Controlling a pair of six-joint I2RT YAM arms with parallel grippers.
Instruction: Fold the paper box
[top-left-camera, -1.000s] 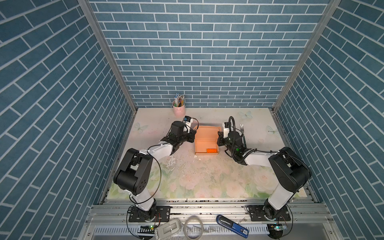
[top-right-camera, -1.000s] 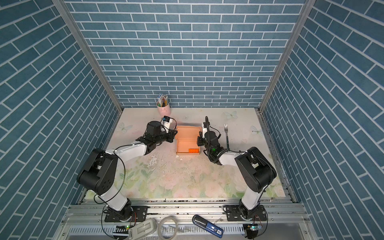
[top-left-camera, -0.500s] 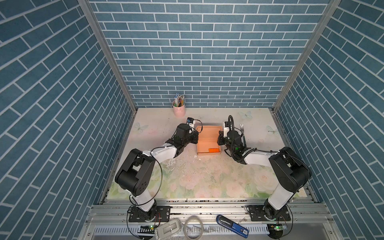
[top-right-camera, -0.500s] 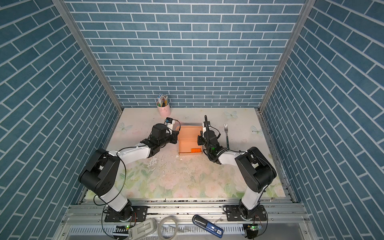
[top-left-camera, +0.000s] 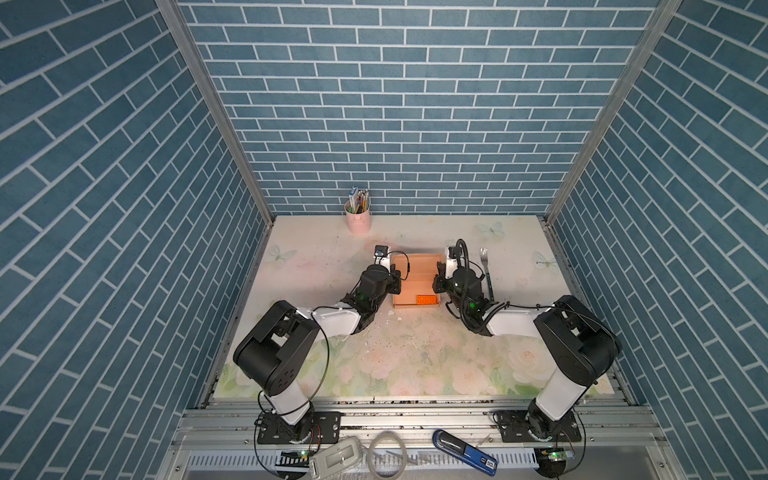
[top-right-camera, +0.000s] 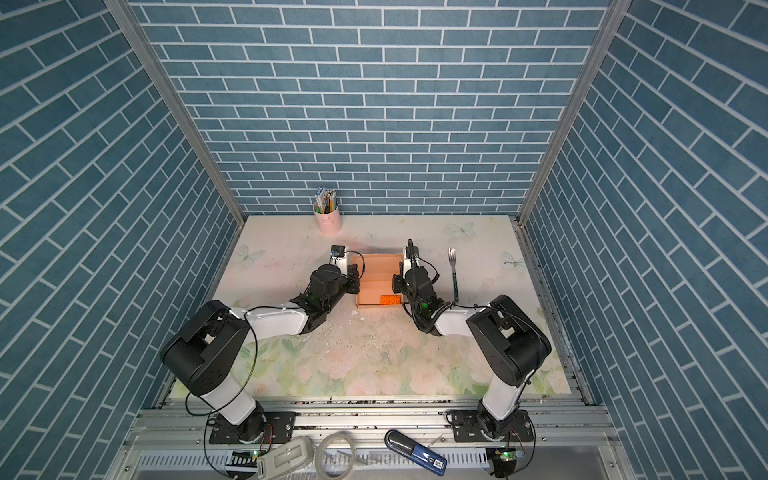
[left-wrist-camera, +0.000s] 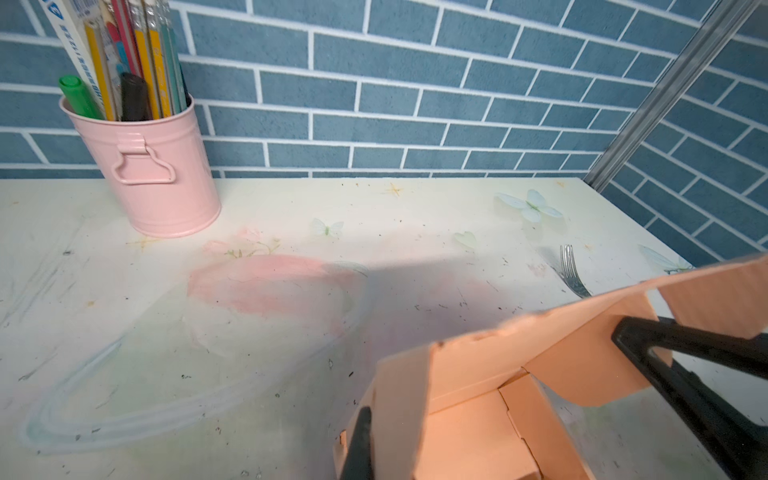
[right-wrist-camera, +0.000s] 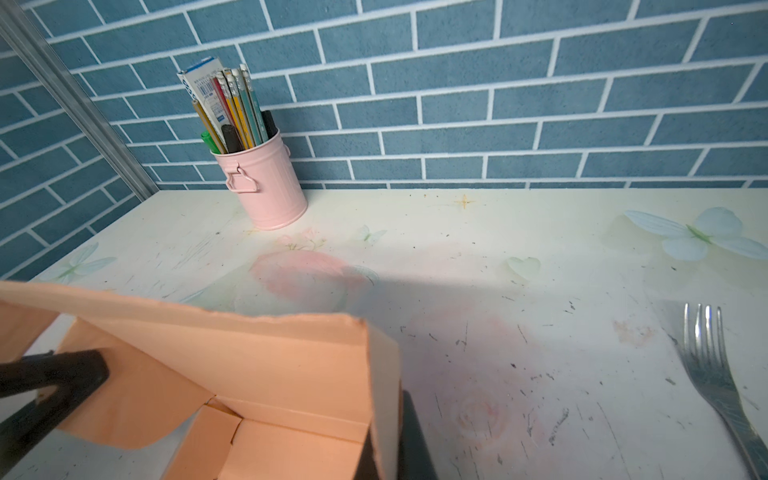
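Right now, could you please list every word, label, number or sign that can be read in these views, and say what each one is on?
None can be quoted as it reads.
Packet in the pink cup: blue print, barcode and digits, too small to read.
Blue tool at the front: white label, too blurred to read.
Paper box: no print visible.

Bright, even light falls softly from above. In both wrist views a soft grey shadow spreads over the table (left-wrist-camera: 415, 286) behind the box (left-wrist-camera: 478, 365), whose nearest edges go blurry; the fork (right-wrist-camera: 706, 365) gleams a little. In both top views the walls (top-left-camera: 104, 208) splay outward, wide-lens stretch, yet all stays sharp
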